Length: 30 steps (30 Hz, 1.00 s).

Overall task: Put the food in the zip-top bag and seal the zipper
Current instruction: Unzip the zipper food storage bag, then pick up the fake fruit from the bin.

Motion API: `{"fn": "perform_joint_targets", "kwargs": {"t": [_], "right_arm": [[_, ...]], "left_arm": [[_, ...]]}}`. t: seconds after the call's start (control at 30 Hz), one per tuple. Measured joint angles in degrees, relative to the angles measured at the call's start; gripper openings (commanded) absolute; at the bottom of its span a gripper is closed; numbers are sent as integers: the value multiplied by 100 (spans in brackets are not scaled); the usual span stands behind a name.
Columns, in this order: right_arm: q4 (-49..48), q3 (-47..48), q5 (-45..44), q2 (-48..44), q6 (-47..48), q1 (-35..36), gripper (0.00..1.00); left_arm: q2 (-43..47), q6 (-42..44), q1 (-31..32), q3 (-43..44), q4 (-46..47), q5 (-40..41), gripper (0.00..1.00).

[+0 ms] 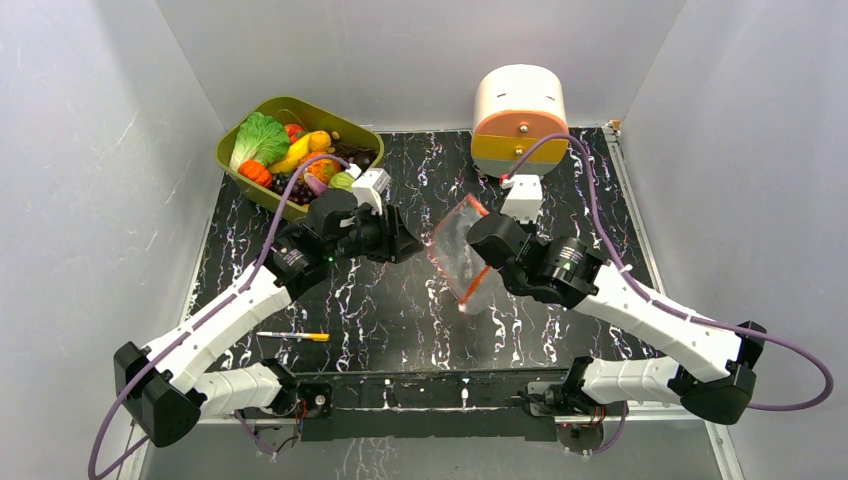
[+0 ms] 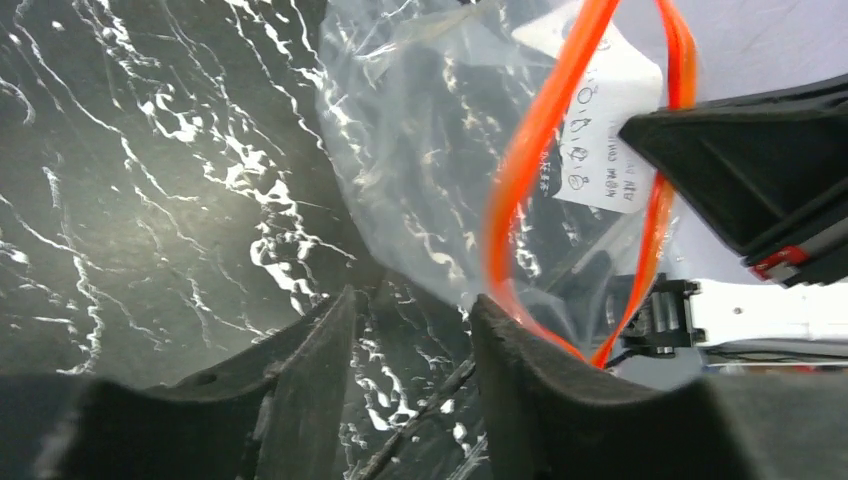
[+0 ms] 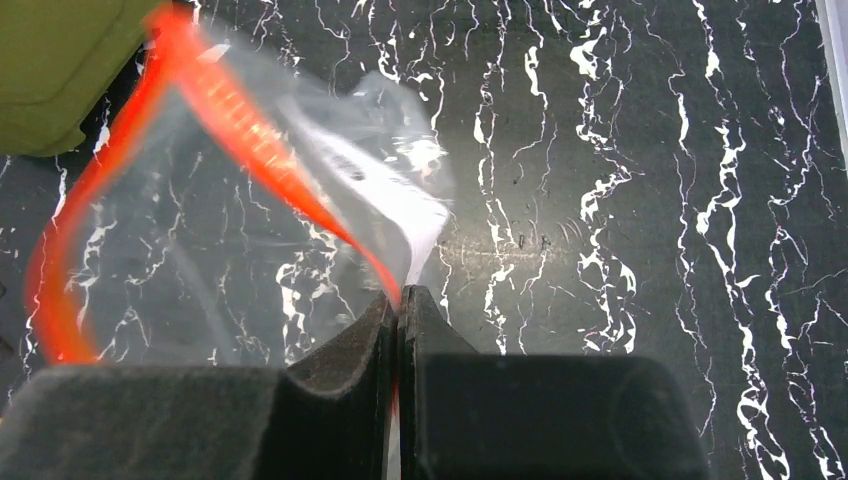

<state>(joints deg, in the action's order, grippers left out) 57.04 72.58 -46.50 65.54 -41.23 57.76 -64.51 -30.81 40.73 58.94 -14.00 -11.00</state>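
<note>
Clear plastic bag (image 1: 462, 255) hangs at the desk's (image 1: 400, 310) centre, its orange zipper (image 3: 240, 130) pinched in the right gripper (image 3: 399, 300). Left gripper (image 2: 412, 300) stands slightly parted at the bag's nine o'clock. Food (image 1: 290, 150) fills the green bin (image 1: 300, 108) at eleven o'clock.

Top view: bright, diffuse light from overhead; the enclosure walls (image 1: 80, 150) read an even pale grey; shadows beneath both arms are soft and faint; focus is sharp throughout. Left wrist view: dimmer; the fingers (image 2: 300, 400) of the left gripper (image 2: 412, 300) are dark and soft-focused; white glare flecks the glossy table (image 2: 150, 200) ahead and left of them; the zip-top bag (image 2: 420, 150) film carries crinkle highlights. Right wrist view: the zipper (image 3: 230, 110), ahead and left of the right gripper (image 3: 400, 292), is smeared by blur; the table beyond is sharp.
</note>
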Motion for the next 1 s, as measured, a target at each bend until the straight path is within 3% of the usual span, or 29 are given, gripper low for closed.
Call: {"fn": "perform_joint_targets", "kwargs": {"t": [0.1, 0.23, 0.3, 0.6, 1.0], "right_arm": [[-31, 0, -31, 4, 160, 0, 0], [133, 81, -179, 0, 247, 0, 0], [304, 201, -269, -37, 238, 0, 0], [765, 481, -413, -186, 37, -2, 0], [-120, -367, 286, 240, 52, -7, 0]], "left_arm": [[-2, 55, 0, 7, 15, -83, 77], [-28, 199, 0, 179, -240, 79, 94], [-33, 328, 0, 321, -369, 212, 98], [-243, 863, -133, 787, -953, 1014, 98], [-894, 1388, -1493, 1119, -1320, 1075, 88]]}}
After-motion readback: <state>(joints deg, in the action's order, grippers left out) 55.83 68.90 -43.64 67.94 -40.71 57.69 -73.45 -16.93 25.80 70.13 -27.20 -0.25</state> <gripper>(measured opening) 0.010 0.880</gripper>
